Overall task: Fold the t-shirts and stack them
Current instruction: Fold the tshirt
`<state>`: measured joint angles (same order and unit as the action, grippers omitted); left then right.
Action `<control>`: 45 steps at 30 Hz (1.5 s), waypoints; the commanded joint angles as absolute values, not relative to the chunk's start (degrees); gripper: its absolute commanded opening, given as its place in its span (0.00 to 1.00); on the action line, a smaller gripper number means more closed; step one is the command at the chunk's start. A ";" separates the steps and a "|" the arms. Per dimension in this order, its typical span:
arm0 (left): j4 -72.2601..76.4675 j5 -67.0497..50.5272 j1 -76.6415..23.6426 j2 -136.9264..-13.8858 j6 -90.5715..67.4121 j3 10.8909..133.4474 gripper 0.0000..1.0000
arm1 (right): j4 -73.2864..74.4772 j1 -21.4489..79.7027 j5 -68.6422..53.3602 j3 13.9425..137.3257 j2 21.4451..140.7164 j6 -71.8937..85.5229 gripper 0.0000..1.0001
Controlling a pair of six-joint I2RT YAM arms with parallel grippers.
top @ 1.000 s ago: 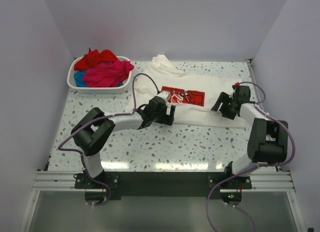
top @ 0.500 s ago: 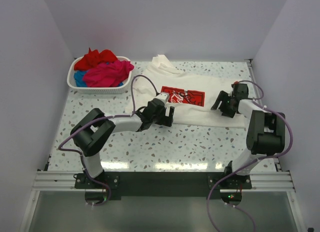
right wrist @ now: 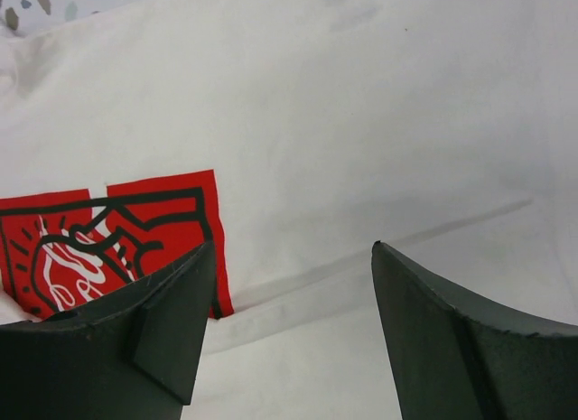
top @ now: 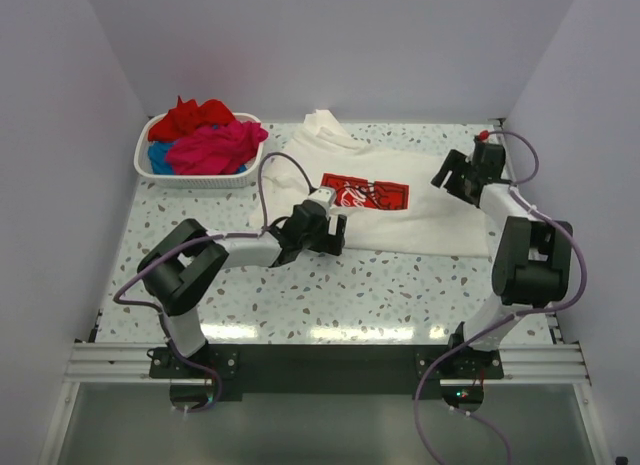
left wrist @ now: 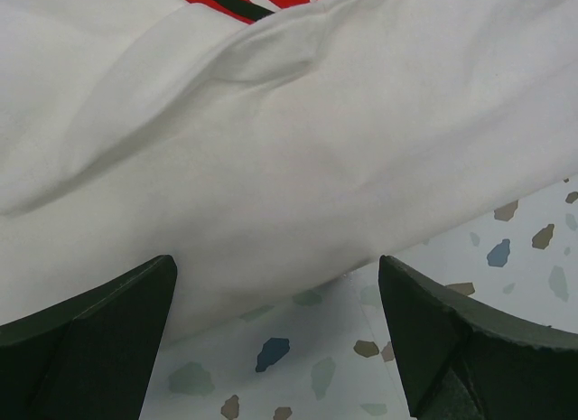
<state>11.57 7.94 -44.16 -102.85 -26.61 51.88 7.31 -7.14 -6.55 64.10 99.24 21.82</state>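
my left pincer [left wrist: 277,277] wide, empty | tee [top: 440,220] edge just ahead, running crosswise | right pincer [right wrist: 293,257] parted, empty, above tee's right end

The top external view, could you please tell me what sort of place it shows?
Probably a lab test cell for robot laundry folding: plain walls box in a speckled table, two arms are bolted to a rail at its near edge, and a white t-shirt lies on the tabletop.
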 commanded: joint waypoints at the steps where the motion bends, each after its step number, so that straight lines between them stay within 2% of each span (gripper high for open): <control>1: 9.58 9.14 -44.12 -101.60 -27.77 50.54 1.00 | 4.31 -6.94 -5.89 63.47 91.78 20.66 0.73; 9: 5.28 12.04 -43.60 -95.11 -25.49 54.57 1.00 | 9.58 -7.03 -9.84 54.94 81.39 21.44 0.73; 16: 6.67 8.81 -33.69 -93.25 -24.08 53.44 1.00 | 10.02 -7.03 -16.26 46.85 78.22 23.11 0.73; 22: 9.93 5.20 -28.75 -96.76 -22.85 51.42 1.00 | 10.46 -7.03 -16.70 45.00 82.78 22.15 0.74; 29: 11.95 3.17 -27.60 -98.09 -23.90 46.24 1.00 | 12.83 -7.21 -15.21 46.76 93.84 23.28 0.74; 33: 13.00 2.37 -27.60 -96.60 -24.78 41.67 1.00 | 12.92 -8.61 -15.73 45.01 95.80 26.80 0.74; 38: 14.67 0.36 -27.60 -93.61 -26.80 34.21 1.00 | 10.90 -11.86 -16.52 38.16 91.77 32.51 0.77; 45: 15.39 -2.02 -28.56 -87.38 -29.35 26.81 1.00 | 14.67 -13.10 -14.16 29.98 78.77 35.77 0.82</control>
<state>22.63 0.10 -28.21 -88.36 -26.50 31.14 4.16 -12.84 -18.87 34.20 80.73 33.67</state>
